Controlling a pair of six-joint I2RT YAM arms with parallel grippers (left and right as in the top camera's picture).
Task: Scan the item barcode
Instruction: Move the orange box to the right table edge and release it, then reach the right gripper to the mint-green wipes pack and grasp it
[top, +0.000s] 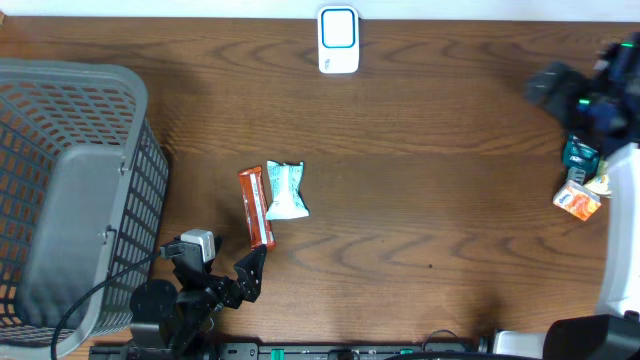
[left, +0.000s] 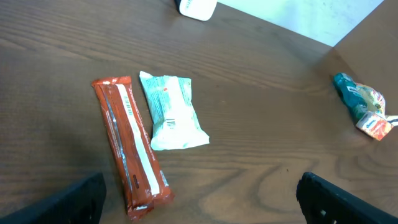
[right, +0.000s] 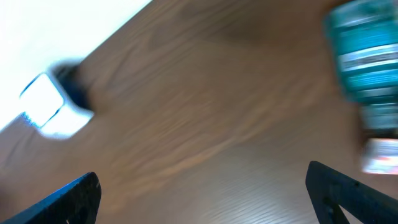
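The left pincer (left: 199, 202), open and empty, hovers near the red bar (left: 129, 146) and pale packet (left: 171, 112) on the desk (top: 450, 200). The right pincer (right: 202, 199), equally open, hangs near a teal bottle (right: 367, 74). The scanner (top: 338, 40) faces up at the far edge, so items likely need carrying there.

A long red-brown foil bar (left: 130, 146) is lying flat just ahead of the left fingers (left: 71, 202), a pale teal crinkled packet (left: 171, 112) just beside it; a white-and-blue scanner (top: 338, 40) is sitting well beyond both.

Table (top: 450, 200): was brown wood grain, smooth. Basket (top: 40, 110): was grey mesh, matt. Bar wrapper (left: 130, 149), just ahead of left jaws: was glossy red film. Packet (left: 171, 112): was crinkled.
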